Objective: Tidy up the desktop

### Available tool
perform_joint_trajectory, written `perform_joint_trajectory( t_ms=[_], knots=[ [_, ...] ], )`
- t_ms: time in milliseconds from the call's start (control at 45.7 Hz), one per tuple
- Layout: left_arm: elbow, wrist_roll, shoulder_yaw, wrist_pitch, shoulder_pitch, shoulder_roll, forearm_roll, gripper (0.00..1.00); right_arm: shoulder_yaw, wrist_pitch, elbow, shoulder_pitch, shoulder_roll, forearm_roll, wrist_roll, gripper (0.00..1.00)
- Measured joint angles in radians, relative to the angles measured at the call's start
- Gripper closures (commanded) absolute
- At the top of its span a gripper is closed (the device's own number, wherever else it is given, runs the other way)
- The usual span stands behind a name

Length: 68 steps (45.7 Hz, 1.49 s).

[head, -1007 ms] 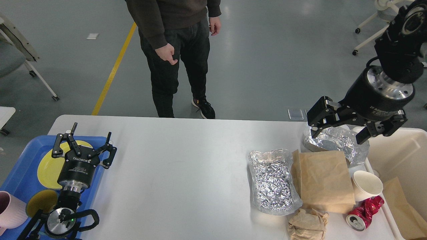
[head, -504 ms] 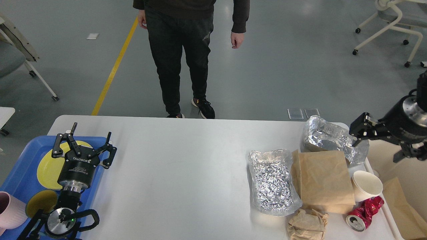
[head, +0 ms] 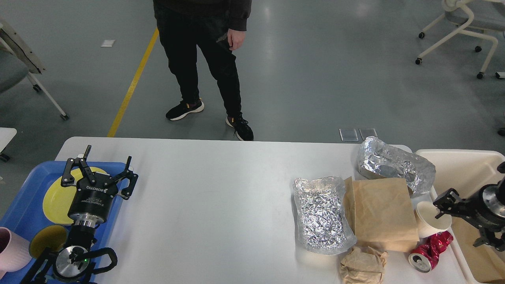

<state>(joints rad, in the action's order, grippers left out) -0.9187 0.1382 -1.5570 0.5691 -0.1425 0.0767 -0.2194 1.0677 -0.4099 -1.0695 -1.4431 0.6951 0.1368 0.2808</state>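
- Currently the white bench [head: 221, 205] fills the middle, carrying foil trays, a brown paper bag [head: 384, 211] and a crushed red can [head: 430, 252] at right.
- Left end effector [head: 100, 169] hovers with fingers spread over the blue tray [head: 23, 205].
- Right end effector [head: 459, 219] hangs with fingers apart over the cream bin [head: 457, 165], beside a paper cup [head: 430, 219].

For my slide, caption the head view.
Two open hands, left over a blue tray, right near a cup, flank a littered desktop.
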Motion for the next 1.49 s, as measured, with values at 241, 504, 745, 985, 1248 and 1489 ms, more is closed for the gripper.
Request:
perform_joint_trajectory(
  t_ms=[241,504,745,985,1248,1489],
  knots=[
    [0.000,0.000,0.000,0.000,0.000,0.000,0.000,0.04,-0.083,0.030,0.100,0.127,-0.028,0.005,0.000,0.03],
    [0.000,0.000,0.000,0.000,0.000,0.000,0.000,0.04,-0.161,0.073,0.196,0.255,-0.072,0.057,0.001,0.72],
    [0.000,0.000,0.000,0.000,0.000,0.000,0.000,0.04,-0.170,0.141,0.200,0.272,-0.067,0.095,0.000,1.00],
    [0.000,0.000,0.000,0.000,0.000,0.000,0.000,0.04,-0.169,0.199,0.197,0.285,-0.074,0.096,-0.002,1.00],
    [0.000,0.000,0.000,0.000,0.000,0.000,0.000,0.04,-0.174,0.212,0.187,0.279,-0.074,0.098,-0.004,1.00],
    [0.000,-0.001,0.000,0.000,0.000,0.000,-0.001,0.04,-0.169,0.195,0.179,0.249,-0.072,0.097,0.001,1.00]
  ],
)
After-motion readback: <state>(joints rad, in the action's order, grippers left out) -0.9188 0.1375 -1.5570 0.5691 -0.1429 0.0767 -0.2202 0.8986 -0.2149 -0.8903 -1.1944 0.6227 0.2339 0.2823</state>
